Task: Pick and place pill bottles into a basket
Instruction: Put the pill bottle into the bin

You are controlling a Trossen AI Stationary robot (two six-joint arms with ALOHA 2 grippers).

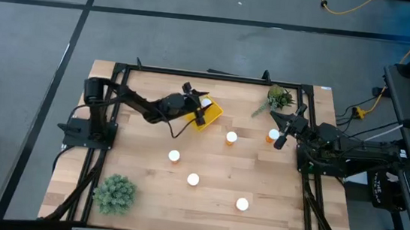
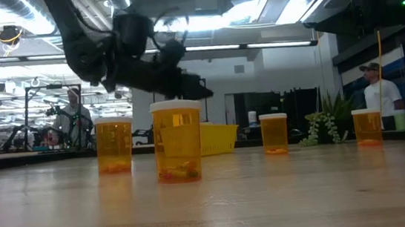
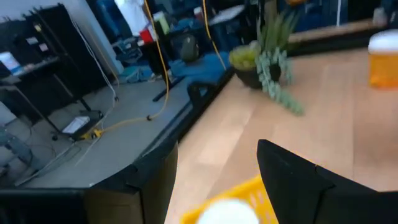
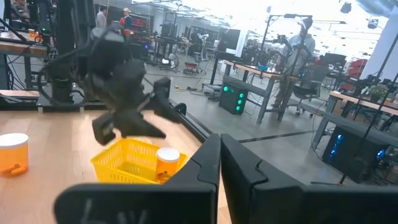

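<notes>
High view puts the left gripper (image 1: 199, 108) over the yellow basket (image 1: 211, 118) near the table's far edge, its fingers partly open with nothing between them. 1 pill bottle (image 4: 167, 160) stands inside the basket, directly below those fingers; the left wrist view catches its white cap (image 3: 227, 210) in the gap between the 2 dark fingers (image 3: 298, 180), with the basket wall just past it. From the right wrist view the left gripper hangs just above the basket rim, apart from the bottle.

The right gripper (image 1: 281, 134) waits near the table's right side, fingers pressed together and holding nothing. 1 bottle (image 1: 272, 136) stands well below its fingertips; they do not touch it.

4 more bottles stand loose on the wooden table (image 1: 145, 192): 1 (image 1: 231, 138) between the 2 grippers, nearer the basket, 1 (image 1: 174, 156) in front of the left gripper, 1 (image 1: 193, 179) farther toward the near side, and 1 (image 1: 242, 204) nearest the front edge, well apart from both sets of fingers. All stand upright with caps on.

A trailing green plant (image 1: 277, 99) sits beyond the right gripper at the far edge, and a bushy plant (image 1: 114, 192) sits at the near left corner. People stand in the room behind the table.
</notes>
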